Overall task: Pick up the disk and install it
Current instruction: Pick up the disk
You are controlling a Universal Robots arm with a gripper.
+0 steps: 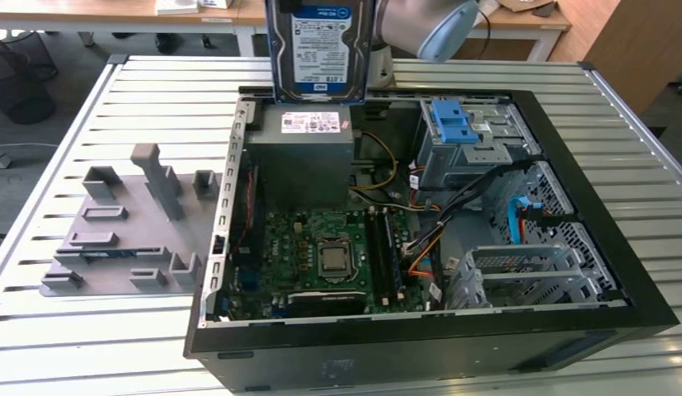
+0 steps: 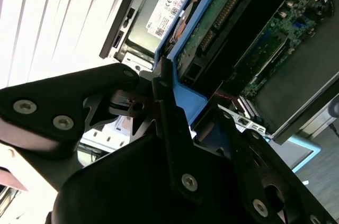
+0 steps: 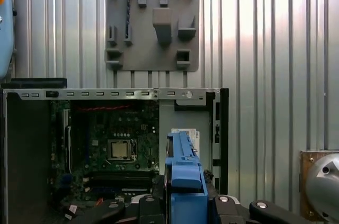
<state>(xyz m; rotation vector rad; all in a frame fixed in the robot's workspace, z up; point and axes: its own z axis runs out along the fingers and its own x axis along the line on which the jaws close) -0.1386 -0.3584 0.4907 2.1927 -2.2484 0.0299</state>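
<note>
The disk [image 1: 318,49] hangs upright, label facing the exterior camera, above the far edge of the open computer case [image 1: 429,330], just over the grey power-supply box [image 1: 302,157]. In the second wrist view my gripper [image 2: 180,102] is shut on the disk [image 2: 222,17], its black fingers [image 2: 161,83] clamping the blue carrier rail, and the green circuit-board underside shows. In the first wrist view the blue rail of the disk [image 3: 183,166] stands between the gripper [image 3: 185,203] parts, with the case interior beyond.
Inside the case lie the motherboard [image 1: 330,256], loose cables, a blue latch piece on a grey cage [image 1: 462,136] and a metal drive cage [image 1: 528,272]. A grey fixture plate [image 1: 120,231] with raised blocks sits on the slatted table at the exterior view's left.
</note>
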